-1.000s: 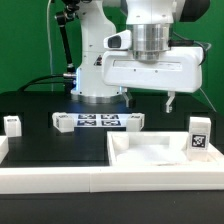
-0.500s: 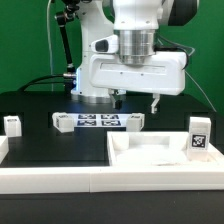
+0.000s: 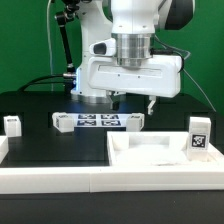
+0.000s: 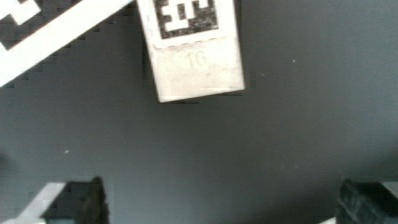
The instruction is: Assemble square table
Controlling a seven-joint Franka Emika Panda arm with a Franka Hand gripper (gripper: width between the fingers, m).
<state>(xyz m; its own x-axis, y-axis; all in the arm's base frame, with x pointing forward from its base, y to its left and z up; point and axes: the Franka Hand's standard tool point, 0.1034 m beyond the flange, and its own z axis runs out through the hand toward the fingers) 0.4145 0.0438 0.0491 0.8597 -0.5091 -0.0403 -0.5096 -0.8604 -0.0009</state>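
**Exterior and wrist views, one moment in the assembly of the square table.** The arm point(image 3: 135, 45) hangs over the middle of the black desk point(image 3: 50, 148). Its jaws stand wide apart and grip nothing; both fingertips point(image 3: 152, 103) are clear of the desk and of every part.

The tabletop point(image 3: 150, 158), a white tray with raised rims, lies open side up at the front of the desk, toward the exterior view's right. One leg point(image 3: 199, 135) stands upright inside it near its front right corner, tag facing the camera. A second leg point(image 3: 12, 124) lies alone at the exterior view's far left. Two more tagged blocks, one point(image 3: 62, 121) at the left end and one point(image 3: 133, 120) at the right end, lie just beside the marker board point(image 3: 96, 121), which lies flat behind the tabletop.

A long white border bar point(image 3: 50, 180) runs along the front edge.

In the wrist view a white leg point(image 4: 192, 60) lies flat on the dark desk, tag uppermost, well apart from the two dark fingertips point(image 4: 71, 200). Only bare desk lies between the fingertips.
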